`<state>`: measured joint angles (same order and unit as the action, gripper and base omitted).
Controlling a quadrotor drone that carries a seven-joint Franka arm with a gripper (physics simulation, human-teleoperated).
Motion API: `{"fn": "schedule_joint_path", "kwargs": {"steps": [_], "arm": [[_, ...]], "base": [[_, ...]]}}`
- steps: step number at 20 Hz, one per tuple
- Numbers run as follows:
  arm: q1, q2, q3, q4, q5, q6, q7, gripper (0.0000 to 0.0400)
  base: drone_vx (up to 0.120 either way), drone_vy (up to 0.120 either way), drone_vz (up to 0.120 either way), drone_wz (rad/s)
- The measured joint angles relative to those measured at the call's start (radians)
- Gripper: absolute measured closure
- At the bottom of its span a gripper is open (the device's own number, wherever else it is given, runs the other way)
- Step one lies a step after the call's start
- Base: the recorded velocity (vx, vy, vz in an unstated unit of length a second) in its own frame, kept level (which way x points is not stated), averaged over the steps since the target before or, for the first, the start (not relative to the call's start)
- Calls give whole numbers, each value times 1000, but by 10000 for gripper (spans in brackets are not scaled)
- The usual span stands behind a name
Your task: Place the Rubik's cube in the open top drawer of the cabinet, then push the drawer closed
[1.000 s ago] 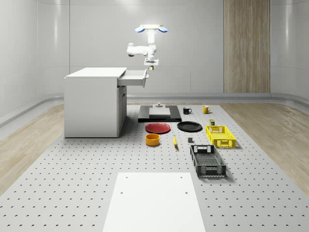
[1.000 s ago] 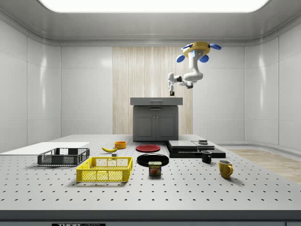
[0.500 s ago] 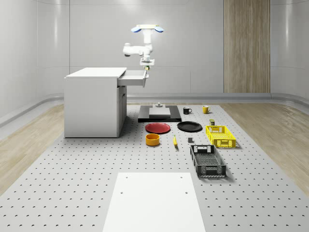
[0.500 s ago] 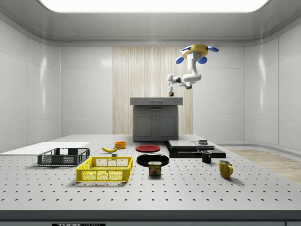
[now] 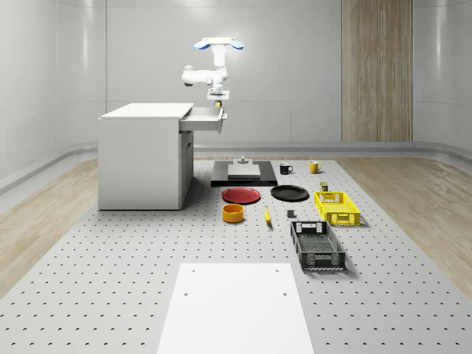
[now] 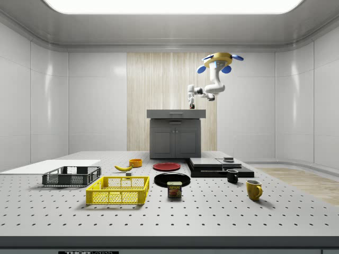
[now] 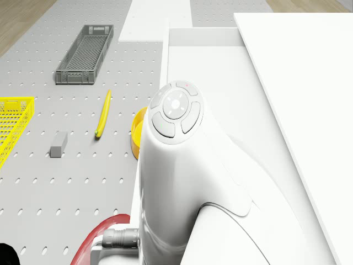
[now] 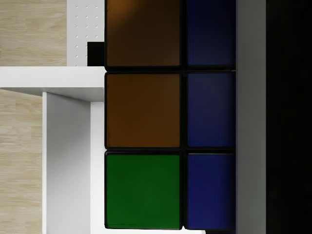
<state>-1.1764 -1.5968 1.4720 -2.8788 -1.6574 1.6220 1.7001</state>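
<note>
The drone (image 5: 216,43) hovers above the front of the white cabinet's (image 5: 141,156) open top drawer (image 5: 203,118). Its arm hangs down and the gripper (image 5: 218,102) is shut on the Rubik's cube (image 5: 219,107), held just above the drawer's front end. In the side view the drone (image 6: 219,57) is up at the right of the cabinet (image 6: 175,135), with the gripper (image 6: 192,102) and cube (image 6: 192,107) above the cabinet top. The wrist view has the cube (image 8: 165,112) close up, with orange, green and blue faces against a grey finger (image 8: 251,117) and the drawer wall (image 8: 68,146) below.
On the perforated table lie a red plate (image 5: 241,195), black plate (image 5: 289,193), orange bowl (image 5: 233,213), banana (image 5: 267,214), yellow crate (image 5: 336,207), black crate (image 5: 317,245), two mugs (image 5: 285,169) and a black slab (image 5: 243,174). A white board (image 5: 234,306) lies at the front.
The drone, arm and held cube have shifted toward the whole-scene view's left, from beyond the drawer's front to above its front end. The cube stays gripped.
</note>
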Motion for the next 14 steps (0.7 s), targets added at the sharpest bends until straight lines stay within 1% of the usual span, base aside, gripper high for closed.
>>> {"fn": "schedule_joint_path", "kwargs": {"steps": [3,4,6,7,14], "arm": [[0,-1,0,0,0,0,0,75],[0,-1,0,0,0,1,0,75],[0,-1,0,0,0,1,0,75],[0,-1,0,0,0,1,0,75],[0,-2,0,0,1,2,0,75]], "base": [[0,-120,0,0],[0,-120,-40,0],[0,-120,-100,0],[0,-120,0,0],[0,-120,-114,0]]}}
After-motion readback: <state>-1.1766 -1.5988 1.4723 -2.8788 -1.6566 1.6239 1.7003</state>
